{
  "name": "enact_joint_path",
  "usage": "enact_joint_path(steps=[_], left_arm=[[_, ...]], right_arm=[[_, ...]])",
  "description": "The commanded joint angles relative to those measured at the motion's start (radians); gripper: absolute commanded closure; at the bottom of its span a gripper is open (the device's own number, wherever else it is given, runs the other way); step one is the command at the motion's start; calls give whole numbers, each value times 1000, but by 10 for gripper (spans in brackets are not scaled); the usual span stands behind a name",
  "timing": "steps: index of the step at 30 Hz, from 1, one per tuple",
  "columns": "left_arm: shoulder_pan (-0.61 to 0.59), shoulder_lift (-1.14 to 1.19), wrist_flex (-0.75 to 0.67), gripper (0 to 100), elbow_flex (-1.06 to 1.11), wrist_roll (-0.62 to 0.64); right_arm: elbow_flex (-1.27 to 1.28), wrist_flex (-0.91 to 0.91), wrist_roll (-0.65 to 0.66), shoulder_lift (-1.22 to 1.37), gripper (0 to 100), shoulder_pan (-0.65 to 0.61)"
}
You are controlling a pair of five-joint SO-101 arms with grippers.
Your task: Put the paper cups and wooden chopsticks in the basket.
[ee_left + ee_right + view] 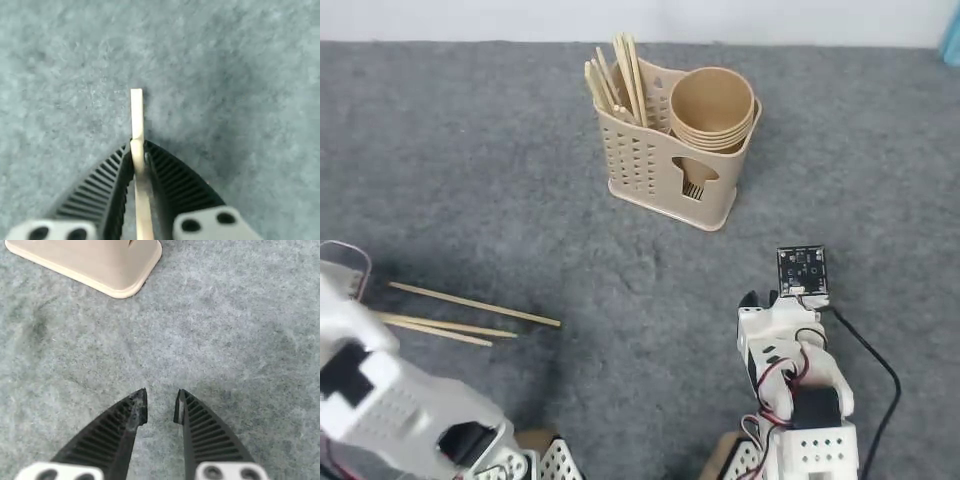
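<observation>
A beige slotted basket (660, 160) stands at the far middle of the grey carpet. It holds a stack of paper cups (712, 105) and several upright wooden chopsticks (615, 80). More chopsticks (475, 303) lie flat on the carpet at the near left. My left gripper (137, 145) is shut on two wooden chopsticks (136, 115), and the end of one sticks out past the fingertips just above the carpet. My right gripper (160, 407) is slightly open over bare carpet with nothing between its fingers, a short way in front of the basket's base (100, 270).
The left arm (390, 400) takes up the near left corner and the right arm (790, 380) the near right. Grey carpet (620, 300) stretches between the arms and the basket.
</observation>
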Motion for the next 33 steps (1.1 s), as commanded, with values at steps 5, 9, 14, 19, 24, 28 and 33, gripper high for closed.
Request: enact_joint_path(steps=[5,9,14,19,24,28,33], left_arm=[[61,-304,101,989,-5,5],[117,-470,146,989,-7,49],[224,-717,180,989,-12,51],[345,-973,104,989,-10,51],[446,-1162,63,989,4,49],[523,-1297,61,989,137,43],[620,-1485,-51,989,363,-46]], right_arm=[[14,-2,18,-24,902,7],[14,-1,18,-24,902,7],[14,1,18,-24,902,7],[14,1,18,-24,902,7],[14,1,18,-24,902,7],[14,1,18,-24,902,7],[14,1,18,-24,902,7]])
